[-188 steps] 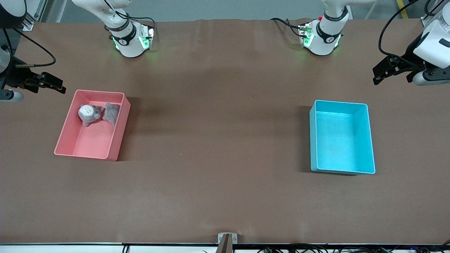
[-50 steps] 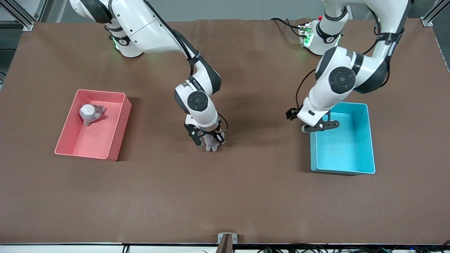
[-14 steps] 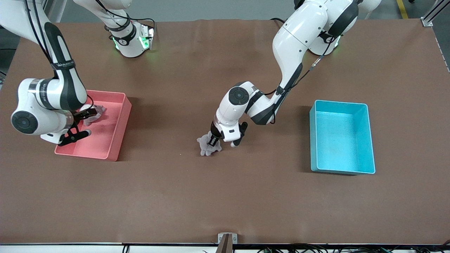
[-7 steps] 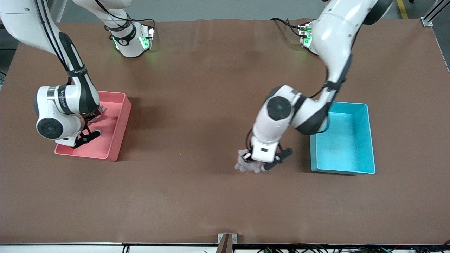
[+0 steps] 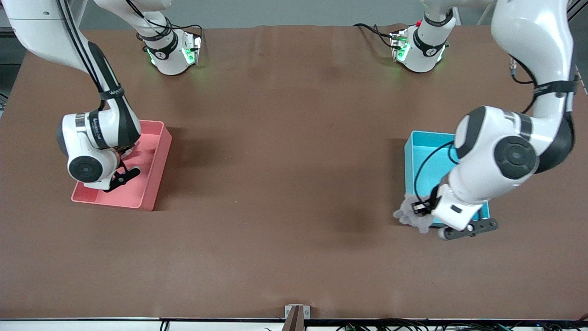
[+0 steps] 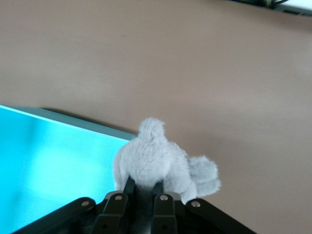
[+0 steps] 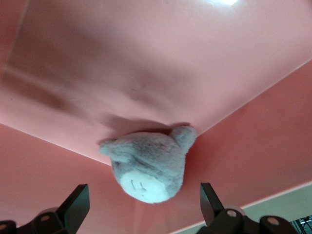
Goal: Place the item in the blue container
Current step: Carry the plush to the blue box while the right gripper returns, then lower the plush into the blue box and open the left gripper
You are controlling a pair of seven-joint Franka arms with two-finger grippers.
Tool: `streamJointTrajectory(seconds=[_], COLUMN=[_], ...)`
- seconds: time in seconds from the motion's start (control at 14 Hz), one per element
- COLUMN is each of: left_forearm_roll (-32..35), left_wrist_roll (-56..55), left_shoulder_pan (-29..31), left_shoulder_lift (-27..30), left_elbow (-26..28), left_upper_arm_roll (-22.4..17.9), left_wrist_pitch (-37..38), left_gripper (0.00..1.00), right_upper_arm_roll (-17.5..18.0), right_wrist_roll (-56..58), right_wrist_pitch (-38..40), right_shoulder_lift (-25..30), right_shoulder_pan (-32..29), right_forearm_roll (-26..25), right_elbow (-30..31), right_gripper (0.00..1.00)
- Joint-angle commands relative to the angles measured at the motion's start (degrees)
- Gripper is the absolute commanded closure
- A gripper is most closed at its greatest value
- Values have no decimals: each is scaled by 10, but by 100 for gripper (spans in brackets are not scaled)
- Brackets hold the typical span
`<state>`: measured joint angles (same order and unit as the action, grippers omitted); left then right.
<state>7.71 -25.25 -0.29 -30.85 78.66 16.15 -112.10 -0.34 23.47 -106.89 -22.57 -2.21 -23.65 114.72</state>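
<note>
The left tool (image 5: 425,216) is closed on a grey plush toy (image 5: 410,215) and is held over the corner of the blue container (image 5: 415,158) nearest the front camera, on the side facing the right arm's end of the table (image 5: 285,193). In the left wrist view the toy (image 6: 158,163) is seen hanging at the rim, partly over the bin and partly over the table. The container sits at about three o'clock in the front view.

The right tool (image 5: 120,165) is spread wide inside the pink bin (image 5: 158,156), at about nine o'clock, and is poised above a second grey plush (image 7: 148,168) resting on the bin's floor at a wall.
</note>
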Motion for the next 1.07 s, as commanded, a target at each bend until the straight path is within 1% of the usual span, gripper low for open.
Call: streamJointTrajectory(seconds=[0.0, 0.14, 0.29, 0.36, 0.57, 0.64, 0.71, 0.79, 1.0], left_forearm_roll=[-3, 2, 8, 13, 47, 49, 49, 50, 45], left_wrist_roll=[63, 117, 143, 145, 134, 130, 127, 122, 91], left_shoulder_pan=[20, 49, 76, 83, 92, 97, 103, 104, 98], left_shoulder_lift=[13, 13, 14, 16, 31, 32, 32, 32, 45], left_elbow=[21, 35, 65, 80, 131, 142, 147, 149, 149], left_upper_arm_roll=[6, 5, 4, 4, 2, 2, 3, 4, 8], left_wrist_pitch=[9, 36, 39, 39, 39, 39, 39, 39, 46], left_gripper=[100, 99, 99, 96, 78, 65, 44, 0, 0], right_upper_arm_roll=[6, 5, 5, 5, 4, 4, 4, 4, 4], right_wrist_roll=[11, 4, 4, 4, 7, 11, 13, 13, 32], right_wrist_pitch=[3, 2, -3, -4, -5, -3, -2, -2, 3], right_shoulder_lift=[-2, -18, -41, -52, -70, -74, -74, -75, -74], right_shoulder_pan=[4, 28, 40, 40, 32, 25, 20, 17, 8], right_forearm_roll=[-2, 0, 7, 7, 7, 6, 7, 6, 8], right_elbow=[-4, 2, -1, -4, -5, -5, -4, -2, -4], right_gripper=[0, 0, 0, 0, 0, 0, 0, 0, 0])
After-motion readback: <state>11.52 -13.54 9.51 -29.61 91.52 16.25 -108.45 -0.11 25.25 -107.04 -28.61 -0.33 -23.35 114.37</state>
